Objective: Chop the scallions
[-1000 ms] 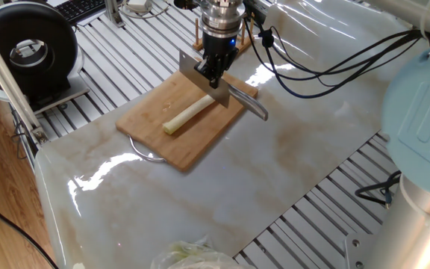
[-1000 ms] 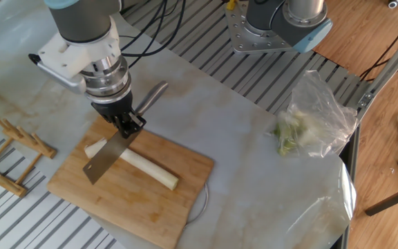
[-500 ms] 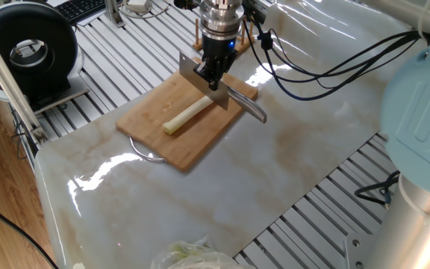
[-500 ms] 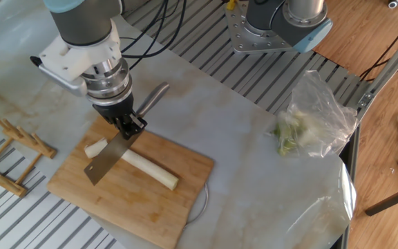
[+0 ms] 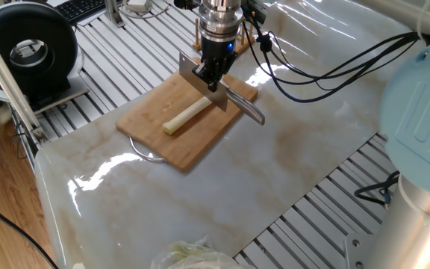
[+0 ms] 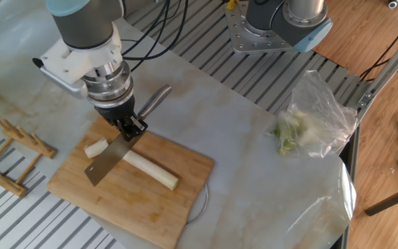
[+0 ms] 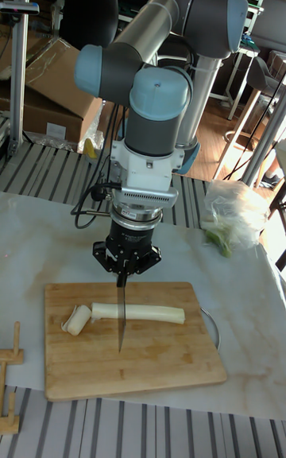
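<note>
2 pieces of scallions [image 6: 148, 168] lie on the cutting board [image 6: 144, 204] in the other fixed view: 1 short chunk [image 6: 95, 147] and 1 long stalk. The gripper [image 6: 126, 128] clamps the knife [image 6: 107, 160] by its spine, blade across the stalk. One fixed view shows the handle [image 5: 247, 109] jutting sideways. Tall fixed view has the blade edge-on, upright, likely set for another slice.

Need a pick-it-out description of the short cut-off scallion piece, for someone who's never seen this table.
Find the wooden cutting board on the marble table. A long pale scallion stalk lies across it under the knife held in the pincer. The short cut piece is the stubby chunk past the blade, apart from the long stalk.
</note>
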`<state>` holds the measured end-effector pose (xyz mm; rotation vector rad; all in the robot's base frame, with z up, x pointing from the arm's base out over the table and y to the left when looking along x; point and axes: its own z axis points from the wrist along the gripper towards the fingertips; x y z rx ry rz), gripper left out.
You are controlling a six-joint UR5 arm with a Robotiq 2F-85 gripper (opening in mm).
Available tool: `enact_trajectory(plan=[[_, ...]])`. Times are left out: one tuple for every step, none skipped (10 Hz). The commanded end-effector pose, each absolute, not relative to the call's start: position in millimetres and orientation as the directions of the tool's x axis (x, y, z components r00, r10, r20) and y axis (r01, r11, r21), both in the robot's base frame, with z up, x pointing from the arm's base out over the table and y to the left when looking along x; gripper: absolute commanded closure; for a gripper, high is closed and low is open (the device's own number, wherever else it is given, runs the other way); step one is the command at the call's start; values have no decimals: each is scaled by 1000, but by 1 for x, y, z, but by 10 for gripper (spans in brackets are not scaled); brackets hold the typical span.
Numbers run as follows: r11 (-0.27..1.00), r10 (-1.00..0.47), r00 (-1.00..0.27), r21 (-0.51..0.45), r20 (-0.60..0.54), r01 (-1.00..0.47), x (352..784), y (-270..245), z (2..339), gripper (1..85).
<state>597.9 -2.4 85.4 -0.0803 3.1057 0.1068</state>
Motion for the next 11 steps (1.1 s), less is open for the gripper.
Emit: enact_trajectory(plan=[[996,-37,-999,79,-36,-39,599,1,86,843],[996,-37,-999,76,-36,-39,598,1,86,843],[997,-36,-999,69,-33,-38,597,0,87,843],[997,-36,-999,67,-31,-38,596,1,86,843],[997,-34,-999,66,-31,-36,596,1,85,843],[997,-31,-999,64,-31,-33,596,1,85,843],[997,-30,-999,64,-30,-32,595,1,85,843],[998,-30,-999,63,-30,-32,595,1,85,843],[998,-30,-999,58,-30,-32,595,0,85,843],[998,-32,-999,57,-29,-33,595,0,85,843],[998,-33,-999,57,-30,-35,595,0,85,843]])
